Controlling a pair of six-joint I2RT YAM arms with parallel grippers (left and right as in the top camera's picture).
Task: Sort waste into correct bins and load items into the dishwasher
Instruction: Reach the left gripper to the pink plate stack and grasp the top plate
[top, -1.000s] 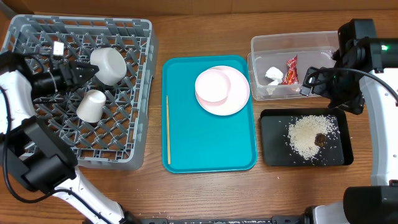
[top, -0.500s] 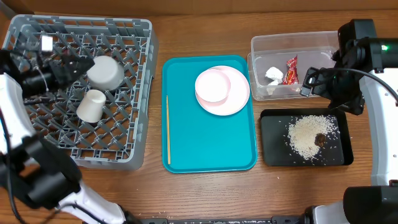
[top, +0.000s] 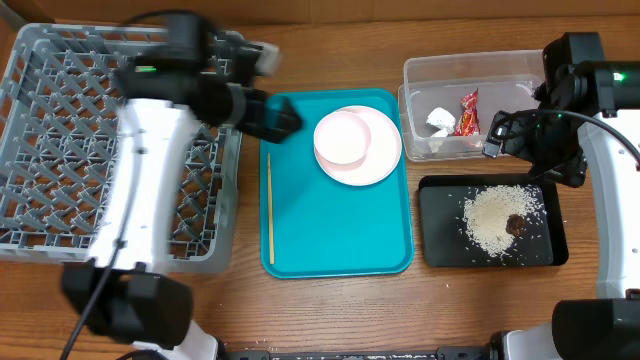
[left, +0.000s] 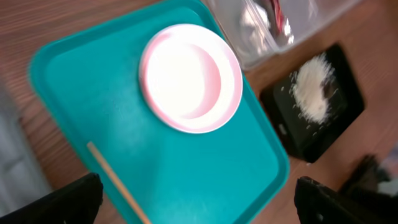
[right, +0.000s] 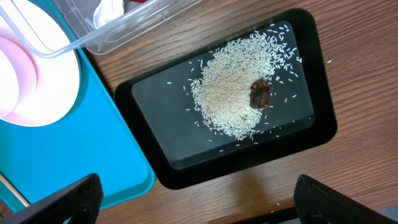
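Holding the left gripper (top: 280, 120) above the top left corner of the teal plastic tray (top: 340, 235), jaws spread wide and gripping nothing; reaching there across the large square grey plastic dish rack (top: 60, 130) on the desk; seeing the small round pale pink bowl (top: 340, 137) stacked on the large round pale pink plate (top: 388, 158) on that tray, with the thin wooden stick (top: 269, 210) lying along its left edge; holding the right gripper (top: 497, 135) by the right end of the clear plastic tub (top: 470, 68), jaws wide apart and empty too; finding the crinkled red wrapper (top: 468, 113) and the crumpled white paper scrap (top: 440, 120) inside that tub; finding the loose white rice grains (top: 490, 220) and the small brown food lump (top: 515, 225) in the shallow black tray (top: 440, 250) just beside it.
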